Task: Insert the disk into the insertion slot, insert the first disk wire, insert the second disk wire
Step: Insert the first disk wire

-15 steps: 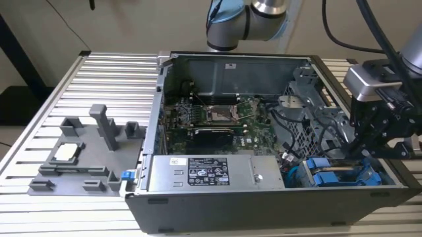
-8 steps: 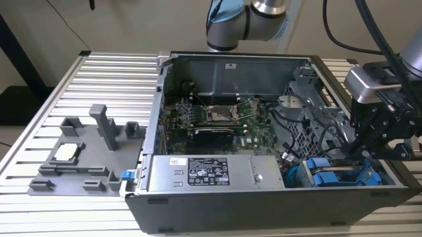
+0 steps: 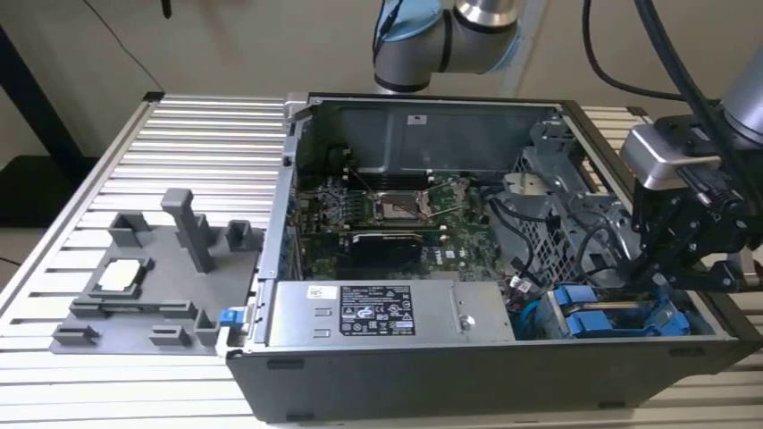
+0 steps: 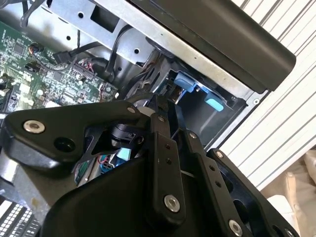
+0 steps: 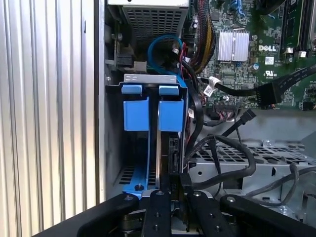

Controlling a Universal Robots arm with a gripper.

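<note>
The disk in its bright blue carrier stands in the insertion slot of the dark grey drive cage, beside a second blue carrier. In the exterior view the blue frames sit at the case's near right corner. My black gripper hangs right over the disk's edge, shut on a black disk wire connector whose cable loops off toward the motherboard. In the second wrist view the gripper has its fingertips together. The exterior view puts the gripper just above the cage.
The open computer case lies on a slatted aluminium table. A grey power-supply box and the green motherboard fill its middle. Loose black cables crowd the space beside the cage. A grey fixture stands at the exterior view's left.
</note>
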